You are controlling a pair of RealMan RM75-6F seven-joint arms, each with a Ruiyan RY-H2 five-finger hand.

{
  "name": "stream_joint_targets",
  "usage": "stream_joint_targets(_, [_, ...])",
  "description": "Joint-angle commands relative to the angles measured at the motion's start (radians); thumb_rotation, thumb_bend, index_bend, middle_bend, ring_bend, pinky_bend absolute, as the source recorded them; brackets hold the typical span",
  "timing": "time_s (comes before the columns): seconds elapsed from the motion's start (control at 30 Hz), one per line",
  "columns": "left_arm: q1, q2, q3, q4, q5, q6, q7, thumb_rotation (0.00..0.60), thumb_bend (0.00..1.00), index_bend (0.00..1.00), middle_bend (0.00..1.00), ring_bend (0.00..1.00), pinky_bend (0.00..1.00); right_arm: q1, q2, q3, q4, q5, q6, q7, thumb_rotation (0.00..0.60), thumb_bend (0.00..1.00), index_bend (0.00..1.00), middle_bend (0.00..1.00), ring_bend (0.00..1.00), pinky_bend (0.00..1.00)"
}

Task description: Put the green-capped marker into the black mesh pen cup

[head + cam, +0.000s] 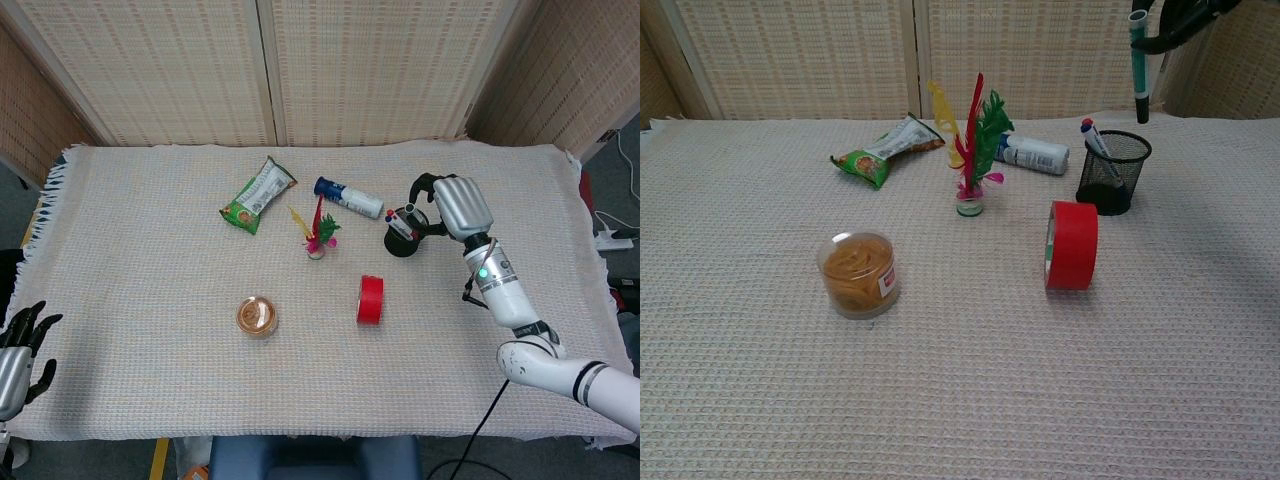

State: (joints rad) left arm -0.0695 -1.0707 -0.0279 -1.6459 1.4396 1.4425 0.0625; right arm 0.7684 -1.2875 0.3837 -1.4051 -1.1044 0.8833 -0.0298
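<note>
My right hand (452,205) (1185,20) grips the green-capped marker (1138,66) and holds it upright, hanging just above the black mesh pen cup (406,232) (1112,172). In the chest view the marker's dark tip points down a little above the cup's rim; in the head view its top end (410,210) shows over the cup's mouth. The cup holds another marker with a red and blue end (1095,142). My left hand (18,350) rests open at the table's near left corner.
A red tape roll (370,299) (1072,245) stands on edge just in front of the cup. A white bottle (348,197) lies left of the cup, a feather shuttlecock (972,140) beside it. A snack bag (257,195) and a clear round tub (859,274) sit further left.
</note>
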Motion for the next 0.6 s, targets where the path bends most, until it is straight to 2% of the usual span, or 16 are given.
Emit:
stream_joint_targets(0.03, [-0.002,-0.002,-0.001,0.003,-0.004,-0.004,0.002,0.600,0.42,0.19,0.01,0.00,0.25,0.036,-0.038,-0.004,0.089,0.028,-0.051,0.015,0.600,0.27,0.61,0.41,0.49,0.43])
stream_joint_targets(0.4, [-0.002,-0.004,-0.009,0.012,-0.024,-0.009,-0.002,0.600,0.42,0.19,0.01,0.00,0.25,0.087,-0.208,-0.062,0.360,-0.032,-0.132,0.165,0.600,0.28,0.60,0.41,0.49,0.43])
stream_joint_targets(0.6, [-0.004,-0.005,-0.009,0.016,-0.027,-0.013,-0.006,0.600,0.42,0.19,0.01,0.00,0.25,0.078,-0.266,-0.099,0.460,-0.083,-0.142,0.255,0.600,0.29,0.60,0.41,0.49,0.43])
